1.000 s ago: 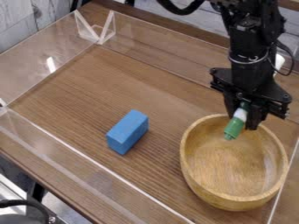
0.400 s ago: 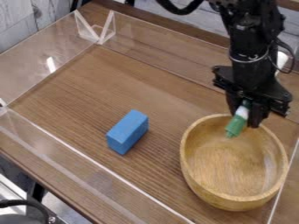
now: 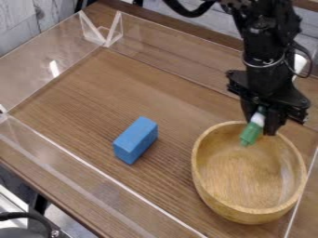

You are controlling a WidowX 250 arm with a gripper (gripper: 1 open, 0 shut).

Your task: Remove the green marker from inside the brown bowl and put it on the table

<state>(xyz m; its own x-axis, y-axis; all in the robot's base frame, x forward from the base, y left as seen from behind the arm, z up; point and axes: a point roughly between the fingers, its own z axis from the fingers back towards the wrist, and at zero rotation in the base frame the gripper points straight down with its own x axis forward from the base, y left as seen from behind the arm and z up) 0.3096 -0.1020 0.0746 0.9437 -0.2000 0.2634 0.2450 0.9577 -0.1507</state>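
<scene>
I've got the gripper (image 3: 258, 120) pointed steeply down over the far rim of the brown bowl (image 3: 248, 173), jaws clamped on the green marker (image 3: 252, 132). The marker hangs from my fingers, white barrel pinched up top, green end tilting down into the bowl. Off to my tool's left, the blue block (image 3: 136, 139) lies on the table (image 3: 112, 88).

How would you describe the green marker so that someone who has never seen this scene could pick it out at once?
Find the brown bowl at the near right of the table. Above its far rim, the gripper has its jaws shut on the green marker. It is slim and tilted, green end down, unlike the chunky blue block lying flat to the left.
</scene>
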